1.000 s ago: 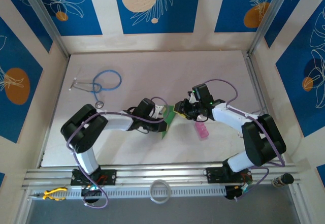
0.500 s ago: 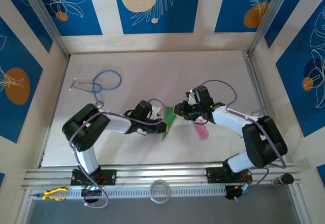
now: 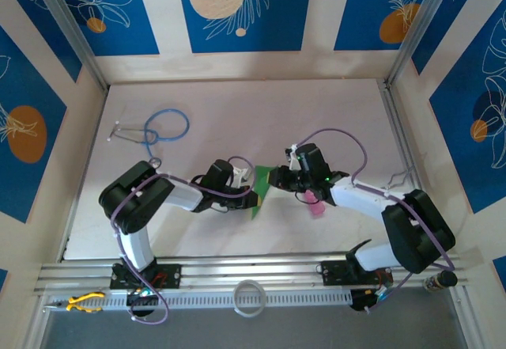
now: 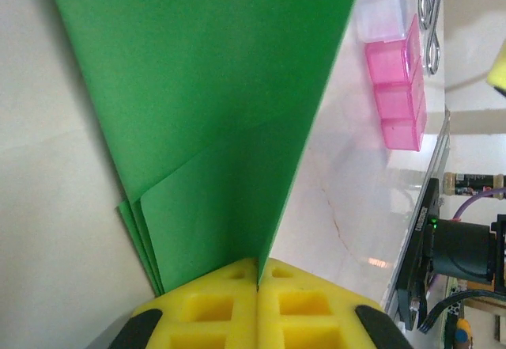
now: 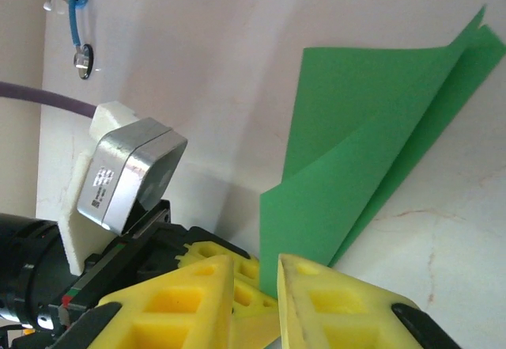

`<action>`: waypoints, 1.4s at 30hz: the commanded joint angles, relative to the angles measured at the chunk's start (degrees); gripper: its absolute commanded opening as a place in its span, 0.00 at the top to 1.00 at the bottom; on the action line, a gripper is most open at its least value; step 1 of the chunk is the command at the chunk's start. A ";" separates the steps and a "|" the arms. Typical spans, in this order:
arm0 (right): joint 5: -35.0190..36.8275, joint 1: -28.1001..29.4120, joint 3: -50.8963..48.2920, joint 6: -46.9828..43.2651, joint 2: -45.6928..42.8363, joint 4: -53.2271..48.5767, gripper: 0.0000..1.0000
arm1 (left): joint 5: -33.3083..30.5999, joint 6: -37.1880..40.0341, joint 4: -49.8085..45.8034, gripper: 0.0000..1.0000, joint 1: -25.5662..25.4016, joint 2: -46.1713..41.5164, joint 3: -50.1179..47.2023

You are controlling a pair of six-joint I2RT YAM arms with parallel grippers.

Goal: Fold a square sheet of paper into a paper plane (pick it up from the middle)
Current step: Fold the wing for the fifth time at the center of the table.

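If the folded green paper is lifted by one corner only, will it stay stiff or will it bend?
Probably it droops a little: the folded green paper looks thin, though the stacked layers near the left gripper should stiffen it. It is likely very light, so a push may slide it across the smooth table. Its layers may splay apart.

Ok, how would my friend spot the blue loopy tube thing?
Look at the pale table, then its far left corner. There lies the blue-tubed stethoscope, well apart from the folded green paper. It alone is a blue loop with silver earpieces.
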 commanded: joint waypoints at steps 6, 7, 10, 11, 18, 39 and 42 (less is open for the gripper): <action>-5.17 -1.04 0.90 -0.31 2.78 0.97 0.78 | 2.86 -2.93 5.07 1.00 0.65 2.58 -0.03; -5.17 -1.04 0.91 -0.22 2.76 0.95 0.78 | 2.88 -3.12 5.36 1.00 0.58 2.67 -0.09; -5.10 -1.20 1.09 -0.53 2.68 0.44 0.77 | 3.01 -3.90 6.30 1.00 0.58 3.23 -0.12; -5.19 -1.30 1.26 -0.72 2.63 0.11 0.77 | 3.12 -4.24 6.68 1.00 0.59 3.56 -0.12; -5.43 -1.48 0.21 -0.37 2.43 1.06 0.77 | 4.48 -7.36 11.04 1.00 0.59 5.71 -0.64; -8.39 -1.80 0.56 0.89 8.35 5.05 0.90 | 3.75 -10.88 11.52 1.00 0.65 6.63 -1.28; -8.78 -1.91 0.64 1.26 9.36 5.96 0.91 | 3.84 -11.01 10.47 1.00 0.65 6.54 -0.91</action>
